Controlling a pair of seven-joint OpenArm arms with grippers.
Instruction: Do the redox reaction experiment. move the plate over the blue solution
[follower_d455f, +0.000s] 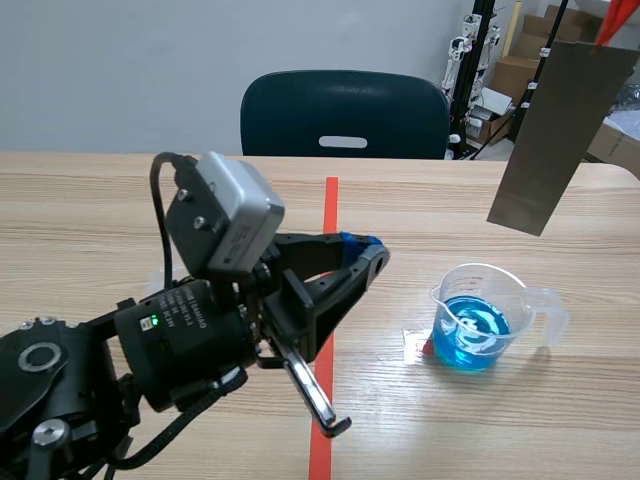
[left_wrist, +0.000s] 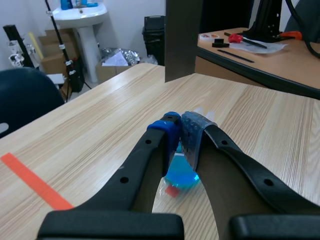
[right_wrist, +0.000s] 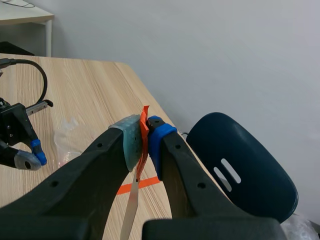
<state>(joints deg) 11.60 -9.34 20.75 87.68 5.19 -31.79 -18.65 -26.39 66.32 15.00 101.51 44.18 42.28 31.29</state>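
Scene view: a grey metal plate (follower_d455f: 560, 130) hangs in the air, tilted, well above the counter (follower_d455f: 100, 200). It is at about 1 o'clock from the clear cup of blue solution (follower_d455f: 478, 325), off to one side and not touching it. The cup stands on the counter with its handle pointing to 3 o'clock. The left gripper (follower_d455f: 365, 248) reaches in from 8 o'clock, its pads pressed together on nothing, and stops at about 10 o'clock from the cup. An orange-red tape line (follower_d455f: 325, 300) runs beneath it. A dark chair (follower_d455f: 345, 115) stands behind the counter.

Left wrist view: the left gripper's fingers meet at their tips with nothing between them. Blue liquid from the cup shows low in the gap below them. The plate's lower part hangs at 12 o'clock ahead of the gripper, clear of the counter.

Right wrist view: the right gripper (right_wrist: 145, 135) is clamped on an orange-red tab (right_wrist: 144, 116) at the plate's upper edge. The plate hangs edge-on beneath the pads. The left gripper lies at 9 o'clock from it, lower down.
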